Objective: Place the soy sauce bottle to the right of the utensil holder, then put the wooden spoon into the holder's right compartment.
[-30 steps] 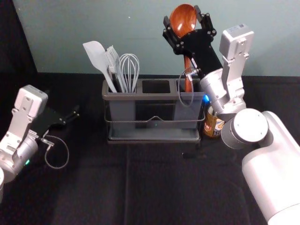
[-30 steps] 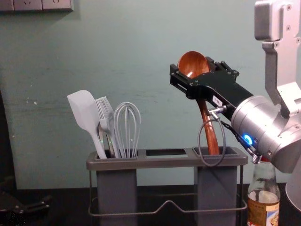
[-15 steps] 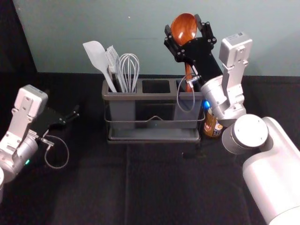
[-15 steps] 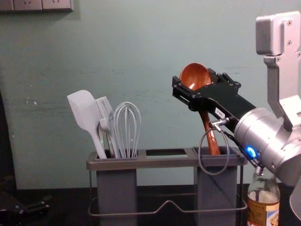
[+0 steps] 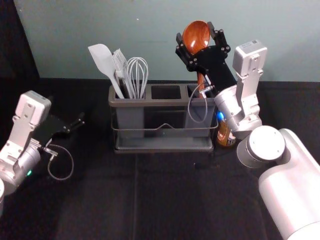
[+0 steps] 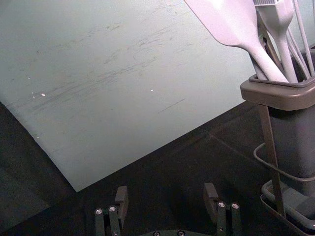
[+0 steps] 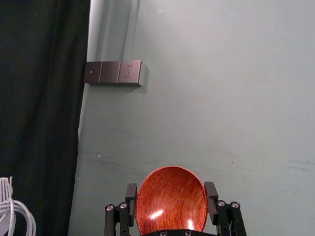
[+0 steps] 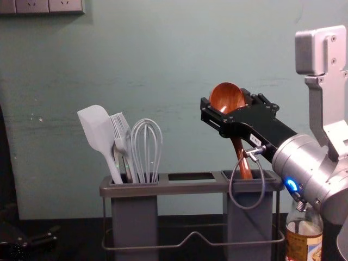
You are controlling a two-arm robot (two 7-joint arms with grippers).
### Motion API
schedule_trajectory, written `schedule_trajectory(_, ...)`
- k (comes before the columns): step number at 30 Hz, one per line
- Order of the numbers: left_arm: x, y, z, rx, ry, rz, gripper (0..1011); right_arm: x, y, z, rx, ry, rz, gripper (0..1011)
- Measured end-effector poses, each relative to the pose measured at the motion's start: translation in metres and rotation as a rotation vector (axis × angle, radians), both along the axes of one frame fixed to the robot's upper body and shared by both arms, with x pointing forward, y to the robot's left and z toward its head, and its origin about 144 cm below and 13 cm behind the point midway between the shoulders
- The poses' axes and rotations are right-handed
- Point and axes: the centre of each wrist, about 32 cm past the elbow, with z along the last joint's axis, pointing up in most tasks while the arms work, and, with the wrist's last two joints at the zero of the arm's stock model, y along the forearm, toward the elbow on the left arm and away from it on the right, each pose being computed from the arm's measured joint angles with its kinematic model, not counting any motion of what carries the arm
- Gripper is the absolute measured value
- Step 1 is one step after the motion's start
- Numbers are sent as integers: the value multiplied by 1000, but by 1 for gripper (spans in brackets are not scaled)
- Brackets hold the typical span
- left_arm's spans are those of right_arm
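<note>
Holding the wooden spoon (image 8: 227,98) upside-up over the utensil holder (image 8: 190,188), we had the right gripper (image 5: 195,31) around its bowl. Fingers (image 7: 131,192) were partly spread, closed against opposite sides of the bowl, in the right wrist view. The handle ran down into the mouth of the right compartment (image 8: 249,220), slightly tilted, bowl end leaning to our left. Its lower end was hidden inside.

We had the soy sauce bottle (image 8: 304,243) upright on the table (image 5: 165,200), just beside the holder's right end, label toward us. The right arm covered its top in the chest view and part of it in the head view.

We had the left gripper (image 5: 81,120) idle, low over the table to the left of the holder and well apart from it. In the left wrist view, its fingers (image 6: 121,201) stood wide apart with nothing between them.

In the left compartment (image 8: 134,220) we saw a spatula (image 8: 98,128), a brush (image 8: 120,129) and a whisk (image 8: 147,149), heads up. The spatula leaned out left. The middle opening (image 8: 191,176) sat between the two compartments.
</note>
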Motion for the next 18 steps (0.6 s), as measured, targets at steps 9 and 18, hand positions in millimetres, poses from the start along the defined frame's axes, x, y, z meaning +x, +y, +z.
schedule_trajectory(9, 0, 0, 0, 0, 0, 0, 1005, -2, -3, -7, -2, 18, -6, 855)
schedule_trajectory(18, 0, 0, 0, 0, 0, 0, 1005, -3, -3, -6, 6, 17, -4, 1003)
